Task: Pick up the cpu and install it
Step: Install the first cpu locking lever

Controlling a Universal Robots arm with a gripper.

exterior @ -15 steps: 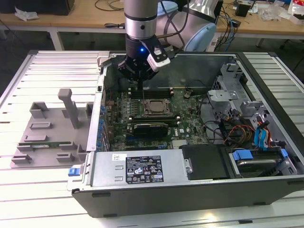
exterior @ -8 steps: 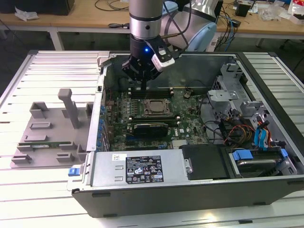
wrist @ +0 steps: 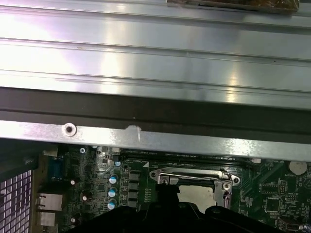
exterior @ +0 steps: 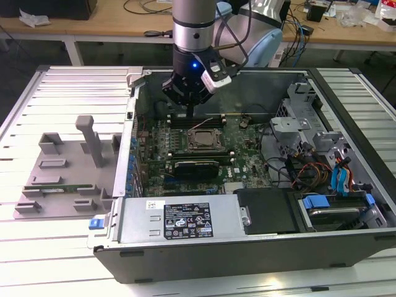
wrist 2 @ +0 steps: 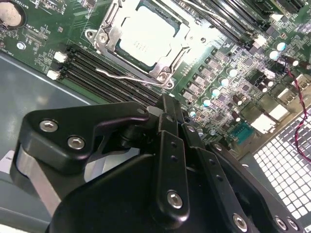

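Centre of the exterior view: gripper [exterior: 189,112] hanging inside the open computer case [exterior: 346,247], fingers pinched together with nothing between them. Same story in the second wrist view, black fingertips [wrist 2: 167,104] meeting at a single point, empty.

Just below that tip in the exterior frame, near but not touching: the cpu [exterior: 201,139], lying flat in the socket frame [exterior: 201,150] on the green motherboard [exterior: 247,164]. Clear air between tool and chip in the second wrist view too, with the cpu [wrist 2: 146,39] beyond the fingertips.

Square, flat, pale silver-grey top, bright under the light. Boxed in by the metal socket frame [wrist 2: 104,36], a thin wire lever [wrist 2: 126,75] running along one side. Seen again in the first wrist view as a pale patch [wrist: 197,191] inside that frame.

Now the surroundings. Dark memory slots [wrist 2: 97,68] just beside the socket. Black card [exterior: 197,166] right below the socket in the exterior frame. Case wall [wrist: 146,141] close by in the first wrist view. Drive cage and coloured cables [exterior: 309,173] well apart on the exterior view's right. Grey fixture [exterior: 68,167] on the slatted table [exterior: 37,247], well off on the exterior view's left. Open air straight over the socket.
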